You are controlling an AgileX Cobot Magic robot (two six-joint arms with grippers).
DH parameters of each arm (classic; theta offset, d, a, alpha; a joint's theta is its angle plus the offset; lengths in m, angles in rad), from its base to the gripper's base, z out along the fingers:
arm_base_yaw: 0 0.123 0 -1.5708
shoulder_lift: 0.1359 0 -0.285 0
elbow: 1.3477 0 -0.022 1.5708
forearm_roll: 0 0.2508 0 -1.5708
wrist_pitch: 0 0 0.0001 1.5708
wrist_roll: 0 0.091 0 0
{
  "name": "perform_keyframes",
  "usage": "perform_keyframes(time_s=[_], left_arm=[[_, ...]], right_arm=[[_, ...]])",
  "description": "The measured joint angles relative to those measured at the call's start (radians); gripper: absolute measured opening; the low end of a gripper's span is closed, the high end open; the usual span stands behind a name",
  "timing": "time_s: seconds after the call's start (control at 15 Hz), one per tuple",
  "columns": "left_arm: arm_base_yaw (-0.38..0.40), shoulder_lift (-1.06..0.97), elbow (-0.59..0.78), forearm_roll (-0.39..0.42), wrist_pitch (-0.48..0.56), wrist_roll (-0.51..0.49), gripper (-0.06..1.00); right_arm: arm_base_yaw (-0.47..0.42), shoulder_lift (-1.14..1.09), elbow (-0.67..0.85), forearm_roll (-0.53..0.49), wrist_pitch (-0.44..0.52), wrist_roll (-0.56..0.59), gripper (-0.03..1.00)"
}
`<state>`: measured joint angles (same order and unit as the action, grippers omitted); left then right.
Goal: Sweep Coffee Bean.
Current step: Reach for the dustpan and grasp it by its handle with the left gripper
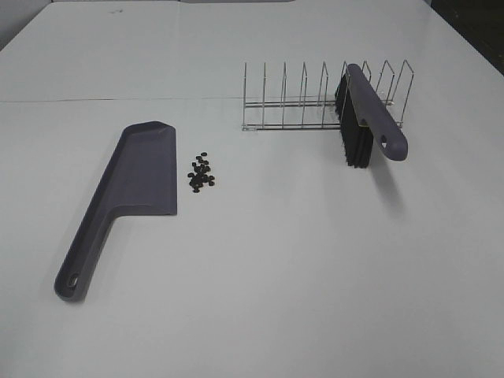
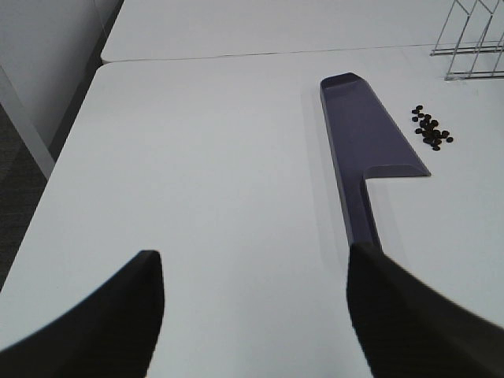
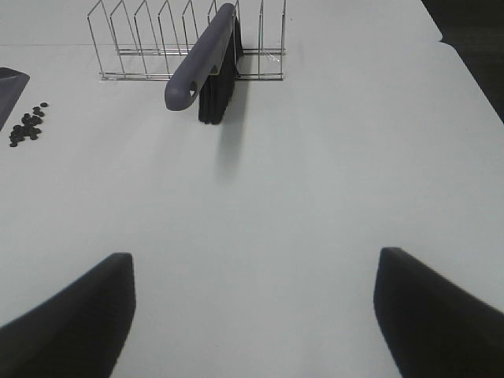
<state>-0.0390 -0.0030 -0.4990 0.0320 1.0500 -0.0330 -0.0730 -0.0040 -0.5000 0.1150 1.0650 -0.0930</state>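
Nothing swept yet. Both claws spread wide, holding nothing: left gripper (image 2: 253, 257) well short of the handle end of the dustpan (image 2: 362, 134), right gripper (image 3: 253, 258) well short of the brush (image 3: 206, 55). Coffee bean (image 1: 201, 172) clustered loosely just right of the dustpan's blade. Best to take the brush by its handle, lifting it out of the wire rack (image 1: 283, 103) without snagging the bristles, and to pin the dustpan flat. Smooth white table (image 1: 315, 276); dark floor beyond its edges.

High view overlooks table (image 1: 315, 276); low wrist views face forward, sharing coffee beans (image 1: 201, 173).
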Motion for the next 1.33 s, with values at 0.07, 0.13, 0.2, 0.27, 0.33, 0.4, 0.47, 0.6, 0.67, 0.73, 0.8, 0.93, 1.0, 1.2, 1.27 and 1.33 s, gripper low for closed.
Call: perform_keyframes(time_s=[0.07,0.13,0.2,0.27,0.33,0.4,0.47,0.6,0.67,0.73,0.8,0.93,1.0,1.2,1.27,1.33], left_arm=[[0.0,0.0,0.0,0.0,0.0,0.0,0.63],[0.0,0.0,0.0,0.0,0.0,0.0,0.63],[0.0,0.0,0.0,0.0,0.0,0.0,0.63],[0.0,0.0,0.0,0.0,0.0,0.0,0.63],[0.0,0.0,0.0,0.0,0.0,0.0,0.63],[0.0,0.0,0.0,0.0,0.0,0.0,0.63],[0.0,0.0,0.0,0.0,0.0,0.0,0.63],[0.0,0.0,0.0,0.0,0.0,0.0,0.63],[0.0,0.0,0.0,0.0,0.0,0.0,0.63],[0.0,0.0,0.0,0.0,0.0,0.0,0.63],[0.0,0.0,0.0,0.0,0.0,0.0,0.63],[0.0,0.0,0.0,0.0,0.0,0.0,0.63],[0.0,0.0,0.0,0.0,0.0,0.0,0.63],[0.0,0.0,0.0,0.0,0.0,0.0,0.63],[0.0,0.0,0.0,0.0,0.0,0.0,0.63],[0.0,0.0,0.0,0.0,0.0,0.0,0.63]], right_arm=[[0.0,0.0,0.0,0.0,0.0,0.0,0.73],[0.0,0.0,0.0,0.0,0.0,0.0,0.73],[0.0,0.0,0.0,0.0,0.0,0.0,0.73],[0.0,0.0,0.0,0.0,0.0,0.0,0.73],[0.0,0.0,0.0,0.0,0.0,0.0,0.73],[0.0,0.0,0.0,0.0,0.0,0.0,0.73],[0.0,0.0,0.0,0.0,0.0,0.0,0.73],[0.0,0.0,0.0,0.0,0.0,0.0,0.73],[0.0,0.0,0.0,0.0,0.0,0.0,0.73],[0.0,0.0,0.0,0.0,0.0,0.0,0.73],[0.0,0.0,0.0,0.0,0.0,0.0,0.73],[0.0,0.0,0.0,0.0,0.0,0.0,0.73],[0.0,0.0,0.0,0.0,0.0,0.0,0.73],[0.0,0.0,0.0,0.0,0.0,0.0,0.73],[0.0,0.0,0.0,0.0,0.0,0.0,0.73],[0.0,0.0,0.0,0.0,0.0,0.0,0.73]])
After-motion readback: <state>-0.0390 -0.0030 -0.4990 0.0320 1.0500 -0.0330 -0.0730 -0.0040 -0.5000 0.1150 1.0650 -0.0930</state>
